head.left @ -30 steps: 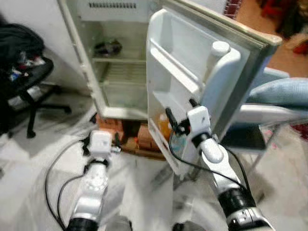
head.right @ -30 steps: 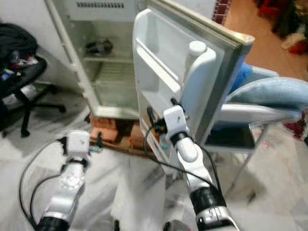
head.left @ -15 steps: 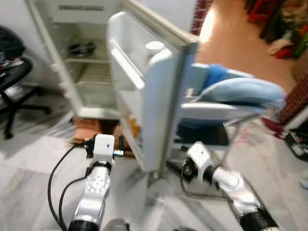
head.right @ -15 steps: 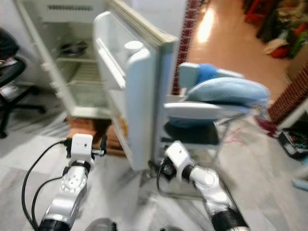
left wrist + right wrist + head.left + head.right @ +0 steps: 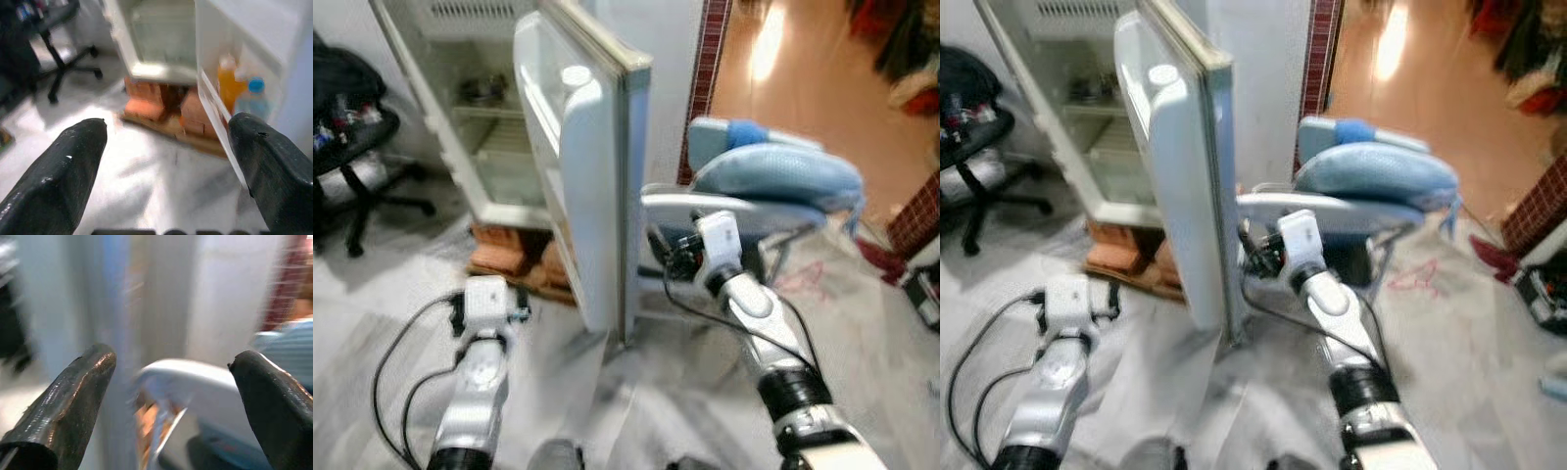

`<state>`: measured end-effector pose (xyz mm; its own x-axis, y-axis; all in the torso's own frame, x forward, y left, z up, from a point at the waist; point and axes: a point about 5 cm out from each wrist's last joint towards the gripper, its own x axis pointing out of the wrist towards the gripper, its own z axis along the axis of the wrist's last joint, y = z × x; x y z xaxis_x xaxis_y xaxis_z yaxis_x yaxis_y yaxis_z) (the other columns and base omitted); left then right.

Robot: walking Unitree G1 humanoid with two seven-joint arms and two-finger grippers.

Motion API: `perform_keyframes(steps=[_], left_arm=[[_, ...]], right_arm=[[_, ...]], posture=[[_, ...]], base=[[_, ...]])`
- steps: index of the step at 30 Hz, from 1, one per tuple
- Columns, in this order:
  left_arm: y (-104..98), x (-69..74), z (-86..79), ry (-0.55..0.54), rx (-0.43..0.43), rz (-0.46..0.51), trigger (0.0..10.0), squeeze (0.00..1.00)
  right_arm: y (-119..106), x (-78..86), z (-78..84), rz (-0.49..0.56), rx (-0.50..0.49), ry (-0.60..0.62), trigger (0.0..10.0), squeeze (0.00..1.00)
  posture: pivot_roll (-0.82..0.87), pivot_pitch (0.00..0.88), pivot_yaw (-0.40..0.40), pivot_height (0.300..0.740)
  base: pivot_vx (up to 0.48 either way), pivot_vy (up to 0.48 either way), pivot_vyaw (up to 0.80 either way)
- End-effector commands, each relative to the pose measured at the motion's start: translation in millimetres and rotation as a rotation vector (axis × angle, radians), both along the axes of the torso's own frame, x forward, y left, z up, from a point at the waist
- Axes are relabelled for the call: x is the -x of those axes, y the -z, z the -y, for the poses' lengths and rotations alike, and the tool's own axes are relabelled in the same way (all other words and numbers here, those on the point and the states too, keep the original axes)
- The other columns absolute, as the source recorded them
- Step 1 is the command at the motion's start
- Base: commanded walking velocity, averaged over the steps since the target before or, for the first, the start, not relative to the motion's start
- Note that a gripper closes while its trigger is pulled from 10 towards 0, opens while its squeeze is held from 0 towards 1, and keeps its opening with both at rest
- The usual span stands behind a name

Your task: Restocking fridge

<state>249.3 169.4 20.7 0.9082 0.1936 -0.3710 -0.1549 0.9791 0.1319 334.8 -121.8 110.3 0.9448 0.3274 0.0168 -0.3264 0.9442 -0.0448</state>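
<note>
The tall white fridge door (image 5: 592, 186) stands wide, and the right claw (image 5: 166, 396), fingers spread and empty, hovers just behind its outer edge. Ahead of the left claw (image 5: 164, 161), also spread, an orange juice bottle (image 5: 226, 81) and a blue-capped clear bottle (image 5: 253, 98) sit in the door's bottom shelf.

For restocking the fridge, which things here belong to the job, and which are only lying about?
Job:
fridge
fridge door
orange bottle
blue-capped bottle
right gripper
left gripper

Lying about:
office chair
bricks
blue cushion
</note>
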Motion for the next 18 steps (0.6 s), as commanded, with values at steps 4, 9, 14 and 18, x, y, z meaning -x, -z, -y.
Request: perform_keyframes(steps=[4, 9, 14, 18], left_arm=[[9, 5.3, -2.6, 0.0, 0.014, -0.112, 10.0, 0.0], [10, 4.7, -3.2, 0.002, 0.009, -0.131, 10.0, 0.0], [6, 3.5, -0.5, -0.028, 0.063, -0.114, 10.0, 0.0], [6, 5.5, 0.6, -0.027, 0.059, -0.13, 10.0, 0.0]], right_arm=[[-20, -15.6, -17.3, 0.028, -0.059, 0.1, 10.0, 0.0], [-42, -26.7, -36.8, 0.064, -0.116, 0.114, 10.0, 0.0], [-70, -31.4, -67.4, 0.119, -0.194, -0.032, 10.0, 0.0], [-62, -29.7, -62.8, 0.11, -0.161, -0.017, 10.0, 0.0]], posture=[[0.16, 0.025, 0.02, 0.74], [0.16, 0.025, 0.021, 0.74], [0.16, 0.022, 0.014, 0.74], [0.16, 0.025, 0.01, 0.74]], base=[[0.0, 0.0, 0.0], [0.0, 0.0, 0.0], [0.0, 0.0, 0.0], [0.0, 0.0, 0.61]])
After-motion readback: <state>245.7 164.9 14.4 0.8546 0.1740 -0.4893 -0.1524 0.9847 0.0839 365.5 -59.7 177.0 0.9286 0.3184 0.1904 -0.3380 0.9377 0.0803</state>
